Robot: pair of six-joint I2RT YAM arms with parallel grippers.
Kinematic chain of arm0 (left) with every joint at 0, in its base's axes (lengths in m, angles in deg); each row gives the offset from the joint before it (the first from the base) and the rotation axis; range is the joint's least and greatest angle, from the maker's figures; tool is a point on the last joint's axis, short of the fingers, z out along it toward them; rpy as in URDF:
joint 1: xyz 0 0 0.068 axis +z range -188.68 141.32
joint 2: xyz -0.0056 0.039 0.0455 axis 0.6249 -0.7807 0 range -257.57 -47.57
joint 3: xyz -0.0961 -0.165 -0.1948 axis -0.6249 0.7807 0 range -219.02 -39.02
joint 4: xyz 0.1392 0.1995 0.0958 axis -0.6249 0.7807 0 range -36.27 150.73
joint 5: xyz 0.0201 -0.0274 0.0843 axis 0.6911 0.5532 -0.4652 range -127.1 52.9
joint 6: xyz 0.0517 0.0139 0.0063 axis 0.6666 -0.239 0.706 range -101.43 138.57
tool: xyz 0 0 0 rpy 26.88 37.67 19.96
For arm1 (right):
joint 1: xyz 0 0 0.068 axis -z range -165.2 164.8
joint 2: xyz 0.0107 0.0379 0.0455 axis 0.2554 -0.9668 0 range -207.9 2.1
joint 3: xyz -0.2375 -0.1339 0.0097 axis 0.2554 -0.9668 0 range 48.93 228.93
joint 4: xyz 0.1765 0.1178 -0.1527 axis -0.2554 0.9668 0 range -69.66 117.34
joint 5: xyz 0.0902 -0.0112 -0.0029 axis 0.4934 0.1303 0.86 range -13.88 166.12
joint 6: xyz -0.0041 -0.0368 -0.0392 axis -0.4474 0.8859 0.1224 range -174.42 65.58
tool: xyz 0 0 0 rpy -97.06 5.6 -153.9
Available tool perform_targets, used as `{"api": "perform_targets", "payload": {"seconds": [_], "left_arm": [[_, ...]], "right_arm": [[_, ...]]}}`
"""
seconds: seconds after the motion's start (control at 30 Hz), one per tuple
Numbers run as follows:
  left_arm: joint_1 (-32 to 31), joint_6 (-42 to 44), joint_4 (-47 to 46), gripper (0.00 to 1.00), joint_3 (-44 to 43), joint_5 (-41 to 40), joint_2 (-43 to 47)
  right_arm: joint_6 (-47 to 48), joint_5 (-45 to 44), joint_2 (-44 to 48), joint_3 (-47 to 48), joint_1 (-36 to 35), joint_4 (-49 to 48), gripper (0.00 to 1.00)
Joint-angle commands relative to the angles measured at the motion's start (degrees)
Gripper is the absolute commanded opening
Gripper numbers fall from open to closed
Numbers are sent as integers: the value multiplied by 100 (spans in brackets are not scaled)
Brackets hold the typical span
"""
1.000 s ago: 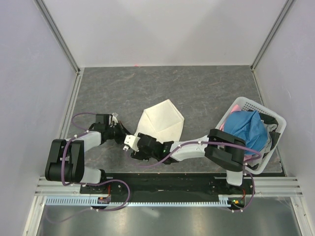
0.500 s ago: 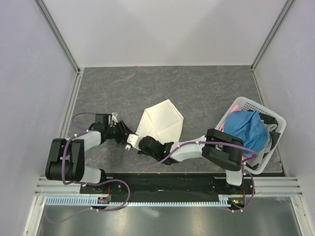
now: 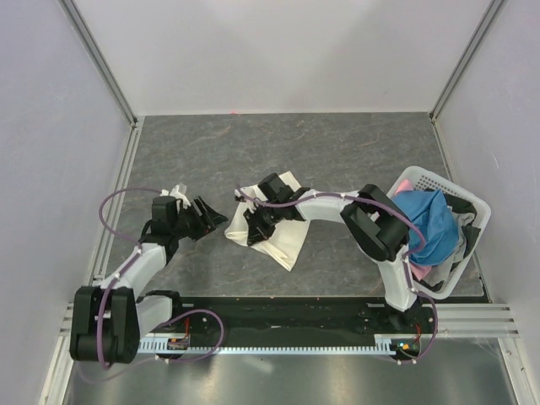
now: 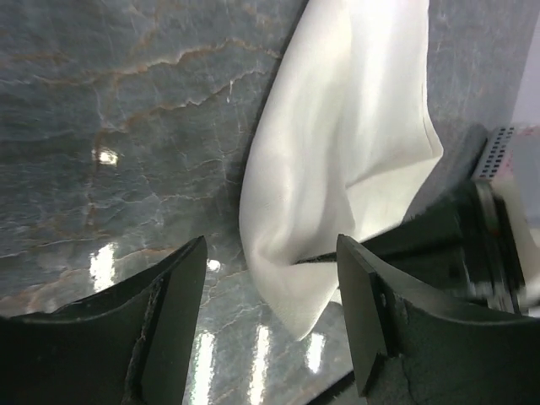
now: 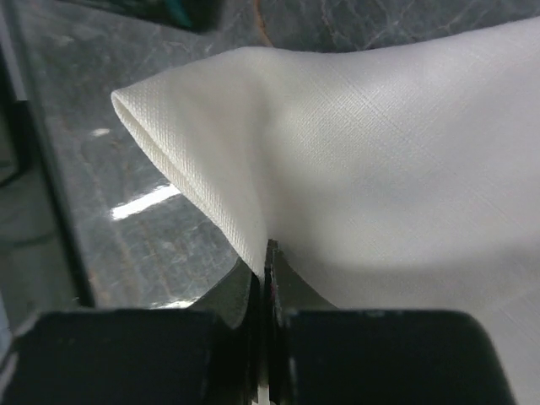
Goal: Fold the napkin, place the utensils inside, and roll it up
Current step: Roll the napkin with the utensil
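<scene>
The cream-white napkin (image 3: 287, 245) lies loosely folded on the grey table, and also shows in the left wrist view (image 4: 337, 152) and the right wrist view (image 5: 380, 169). My right gripper (image 3: 252, 226) is over its left part, shut on a raised fold of the cloth (image 5: 268, 261). My left gripper (image 3: 214, 218) stands open just left of the napkin, its fingers (image 4: 169, 321) either side of the napkin's near corner without touching it. The utensils are out of view.
A white basket (image 3: 439, 181) stands at the right edge of the table, holding a blue cloth (image 3: 426, 219) and a pink cloth (image 3: 405, 181). The right arm (image 4: 460, 245) shows dark beyond the napkin in the left wrist view. Walls enclose the table.
My left gripper has opened and moved a little forward and to the left. My right gripper has shut on the napkin and swung away from the bases, pulling the cloth into a new shape.
</scene>
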Motion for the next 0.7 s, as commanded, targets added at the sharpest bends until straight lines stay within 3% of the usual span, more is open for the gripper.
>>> {"api": "perform_targets", "payload": {"seconds": [0.0,0.27,0.67], "left_arm": [[-74,486,-805,70,405,-394,620],[-646,1065,-1649,70,881,-252,1052],[-1305,1751,-2221,73,828,-507,464]], "right_arm": [[-736,2379,-654,499,324,401,0],[-1526,3066,-1429,912,843,401,0],[-1888,3268,-1983,1088,1116,401,0]]}}
